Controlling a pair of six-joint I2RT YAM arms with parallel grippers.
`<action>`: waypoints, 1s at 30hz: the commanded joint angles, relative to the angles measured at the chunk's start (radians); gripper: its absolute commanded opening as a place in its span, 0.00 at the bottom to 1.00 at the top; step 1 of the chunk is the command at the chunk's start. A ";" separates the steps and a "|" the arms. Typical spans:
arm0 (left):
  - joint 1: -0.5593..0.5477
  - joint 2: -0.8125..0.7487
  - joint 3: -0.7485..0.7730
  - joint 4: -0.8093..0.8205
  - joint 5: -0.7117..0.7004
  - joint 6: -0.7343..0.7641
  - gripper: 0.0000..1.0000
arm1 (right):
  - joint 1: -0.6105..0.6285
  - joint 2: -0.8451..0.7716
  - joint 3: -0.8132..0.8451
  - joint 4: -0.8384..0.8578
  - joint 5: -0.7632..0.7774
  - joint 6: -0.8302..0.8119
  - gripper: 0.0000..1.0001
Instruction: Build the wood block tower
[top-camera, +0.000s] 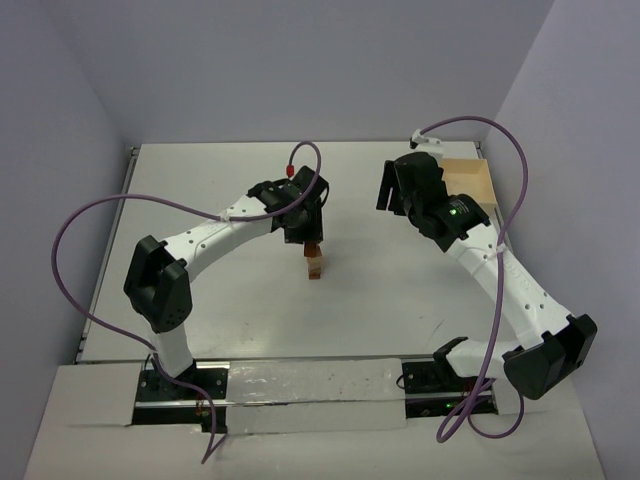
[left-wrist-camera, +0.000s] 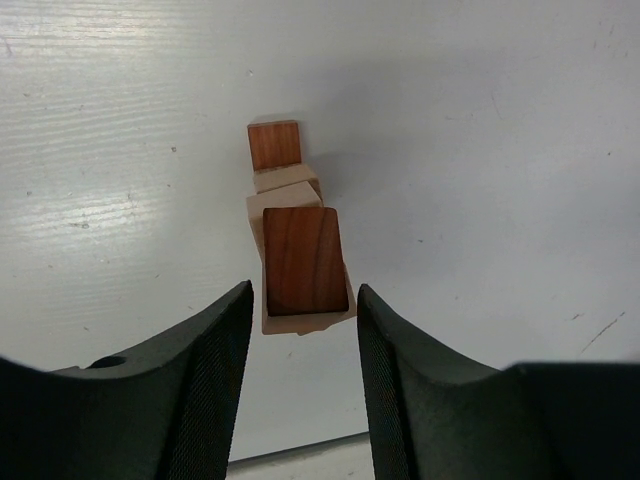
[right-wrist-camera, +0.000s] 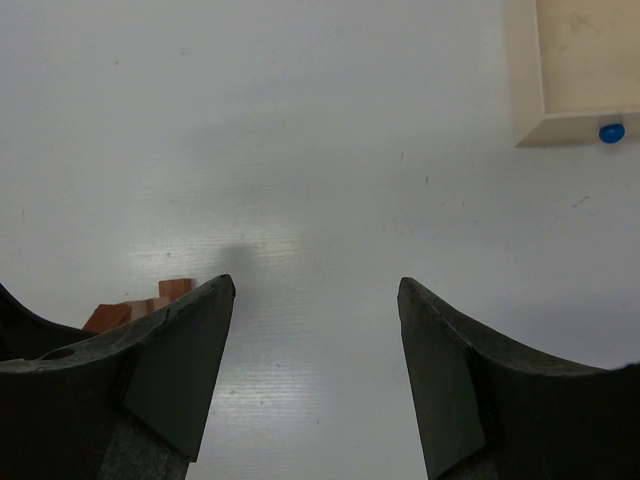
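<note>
Fig. Left end effector poised directly over the tower, which stands near the middle of the table, well apart from the box at the far right.

(a) Left wrist view. The fingers stand apart on either side of the red-brown top block. A thin strip of daylight shows on each side, so the block rests on the tan piece below it and is not clamped. A second red-brown piece and tan pieces appear beyond. From here one cannot tell whether they lie on the table or belong lower in the stack.

(b) Right wrist view. Right end effector is spread wide, holds nothing and hangs over bare table.

Hazards, as judged from the room:
- The clearance beside the top block is slight. Any sideways drift or twist as the arm lifts would probably let a finger catch an edge, sliding the block off or tipping the narrow stack.
- The top block does not sit square on its support, since tan shows along its left and near edges. A light knock may therefore be enough to unseat it.
- A right arm reaching across for another piece could also sweep the stack.
</note>
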 joint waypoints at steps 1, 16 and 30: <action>-0.006 -0.008 0.037 0.034 0.019 0.009 0.55 | -0.009 -0.027 0.000 0.035 -0.002 -0.004 0.74; -0.002 -0.213 0.063 0.062 -0.010 0.074 0.61 | -0.008 -0.020 -0.042 0.051 -0.090 -0.015 0.69; 0.445 -0.362 -0.210 0.024 0.457 0.208 0.00 | 0.061 0.103 -0.092 0.103 -0.233 0.025 0.55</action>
